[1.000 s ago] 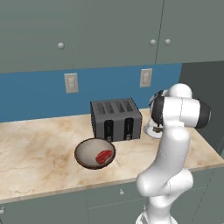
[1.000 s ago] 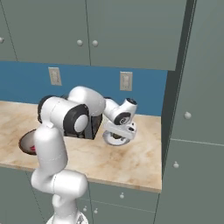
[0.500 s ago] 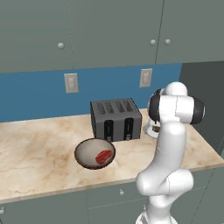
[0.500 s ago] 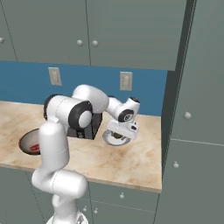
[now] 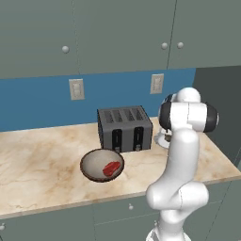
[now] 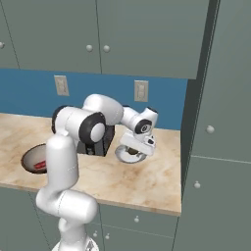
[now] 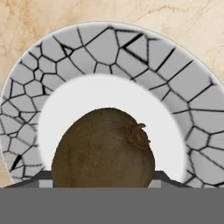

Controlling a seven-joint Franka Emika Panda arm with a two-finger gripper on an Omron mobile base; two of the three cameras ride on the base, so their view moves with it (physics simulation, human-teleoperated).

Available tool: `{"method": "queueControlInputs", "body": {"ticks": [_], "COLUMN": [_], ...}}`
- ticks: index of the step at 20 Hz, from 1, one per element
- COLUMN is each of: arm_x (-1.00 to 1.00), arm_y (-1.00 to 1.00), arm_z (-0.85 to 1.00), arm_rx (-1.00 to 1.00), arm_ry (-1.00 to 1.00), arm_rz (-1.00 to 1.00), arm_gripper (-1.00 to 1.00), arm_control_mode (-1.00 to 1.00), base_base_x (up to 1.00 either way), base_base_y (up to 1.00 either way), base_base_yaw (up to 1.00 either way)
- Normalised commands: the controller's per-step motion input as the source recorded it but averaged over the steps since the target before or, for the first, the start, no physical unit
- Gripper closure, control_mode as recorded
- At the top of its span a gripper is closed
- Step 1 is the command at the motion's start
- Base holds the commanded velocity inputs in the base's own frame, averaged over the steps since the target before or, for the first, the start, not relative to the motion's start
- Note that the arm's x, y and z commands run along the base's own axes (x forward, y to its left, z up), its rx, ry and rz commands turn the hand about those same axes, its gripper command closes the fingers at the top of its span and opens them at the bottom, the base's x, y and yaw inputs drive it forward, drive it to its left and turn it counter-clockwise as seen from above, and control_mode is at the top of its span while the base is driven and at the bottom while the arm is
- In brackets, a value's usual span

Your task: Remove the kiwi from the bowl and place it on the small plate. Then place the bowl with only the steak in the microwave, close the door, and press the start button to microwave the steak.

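On the marble tabletop [image 5: 42, 160] the end effector [image 6: 138, 147] hovered low over the small plate [image 7: 175, 87] — whether it gripped the kiwi [image 7: 104, 148] I cannot tell. The kiwi looked light, round, roll-prone — best pinched across its middle.

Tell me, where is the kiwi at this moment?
In the hand view, the kiwi is over the white centre of the small plate, close to the camera; in the left base view, it is right of the toaster.

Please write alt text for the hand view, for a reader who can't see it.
A brown kiwi fills the lower middle of the view, directly over the plain white centre of the small plate. The plate's wide rim has a grey cracked-mosaic pattern, and it rests on a beige marbled counter.
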Motion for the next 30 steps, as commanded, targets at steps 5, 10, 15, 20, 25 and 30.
{"method": "queueControlInputs", "body": {"ticks": [5,10,15,20,25,30], "arm_x": [-0.43,-0.35,-0.43,-0.79,-1.0,-0.97], "arm_y": [0.02,0.03,0.45,0.46,0.17,0.19], "arm_z": [0.29,0.64,0.08,-0.11,0.25,0.34], "arm_rx": [-0.04,-0.09,-0.11,-0.07,-0.01,0.0], "arm_ry": [0.0,-0.03,0.0,-0.14,-0.29,-0.09], "arm_rz": [0.0,0.0,0.0,0.0,0.0,0.0], "arm_gripper": [-1.0,-1.0,-1.0,-1.0,-1.0,-1.0], "arm_control_mode": [-1.0,-1.0,-1.0,-1.0,-1.0,-1.0], "base_base_x": [0.0,0.0,0.0,0.0,0.0,0.0], "base_base_y": [0.0,0.0,0.0,0.0,0.0,0.0], "base_base_yaw": [0.0,0.0,0.0,0.0,0.0,0.0]}}
